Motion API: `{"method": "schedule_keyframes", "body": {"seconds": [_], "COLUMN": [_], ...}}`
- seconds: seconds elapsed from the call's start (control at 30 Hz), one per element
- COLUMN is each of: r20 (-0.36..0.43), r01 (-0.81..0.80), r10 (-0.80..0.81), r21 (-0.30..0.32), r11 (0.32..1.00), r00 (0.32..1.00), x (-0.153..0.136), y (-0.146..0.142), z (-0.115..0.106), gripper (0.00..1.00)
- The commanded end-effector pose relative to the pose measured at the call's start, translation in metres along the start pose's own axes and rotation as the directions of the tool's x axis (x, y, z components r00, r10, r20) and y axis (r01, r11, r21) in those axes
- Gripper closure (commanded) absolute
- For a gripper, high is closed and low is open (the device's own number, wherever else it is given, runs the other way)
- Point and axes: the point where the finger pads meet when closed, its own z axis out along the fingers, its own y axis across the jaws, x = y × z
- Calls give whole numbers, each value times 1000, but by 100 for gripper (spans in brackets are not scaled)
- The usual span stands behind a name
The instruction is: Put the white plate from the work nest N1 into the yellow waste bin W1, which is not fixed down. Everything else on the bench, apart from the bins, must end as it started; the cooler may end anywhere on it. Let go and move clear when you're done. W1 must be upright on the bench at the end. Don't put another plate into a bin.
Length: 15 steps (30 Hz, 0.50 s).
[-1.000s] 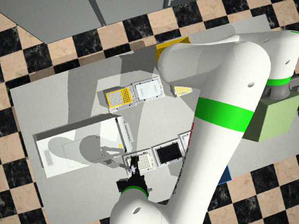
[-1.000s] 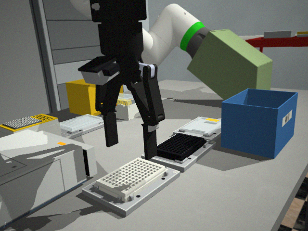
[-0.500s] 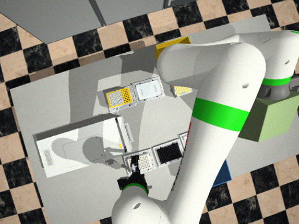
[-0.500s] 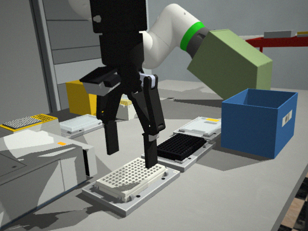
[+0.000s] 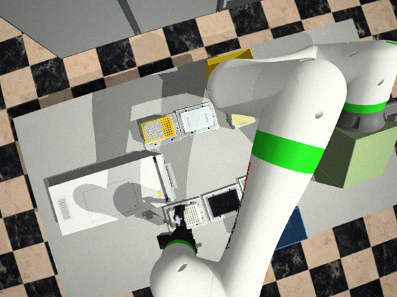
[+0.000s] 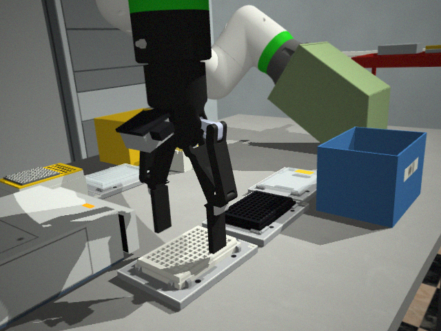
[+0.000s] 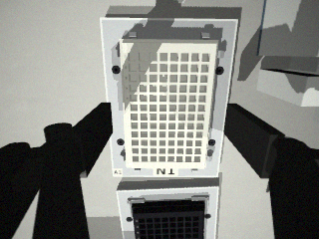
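Note:
The white plate (image 5: pixel 192 214) (image 6: pixel 188 269) is a white grid of wells seated in the work nest N1, the nearest nest in the front row. It also shows in the side view (image 6: pixel 187 251) and fills the wrist view (image 7: pixel 166 107). My gripper (image 6: pixel 188 231) is open and empty, pointing straight down over the plate. One finger stands on each long side, clear of the plate and low near its top. The yellow waste bin W1 (image 6: pixel 114 136) stands upright at the far edge of the bench, partly hidden by the arm in the overhead view (image 5: pixel 228 60).
A black plate (image 6: pixel 260 208) sits in the adjoining nest, with a lidded plate (image 6: pixel 288 179) beyond it. A blue bin (image 6: pixel 370 174) stands to the right. A white machine (image 6: pixel 53 227) is close on the left. The green cooler (image 6: pixel 327 89) is behind. Two more plates (image 5: pixel 177 125) lie in the back row.

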Motion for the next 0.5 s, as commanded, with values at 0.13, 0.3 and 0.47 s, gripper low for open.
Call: {"method": "schedule_keyframes", "body": {"seconds": [0.13, 0.3, 0.47], "r20": [-3, -3, -3], "r01": [0, 0, 0], "r10": [0, 0, 0], "r21": [1, 1, 1], "r11": [1000, 1000, 1000], "r00": [1000, 1000, 1000], "x": [1, 1, 1], "y": [0, 0, 0], "z": [5, 9, 16], "gripper": [30, 30, 30]}}
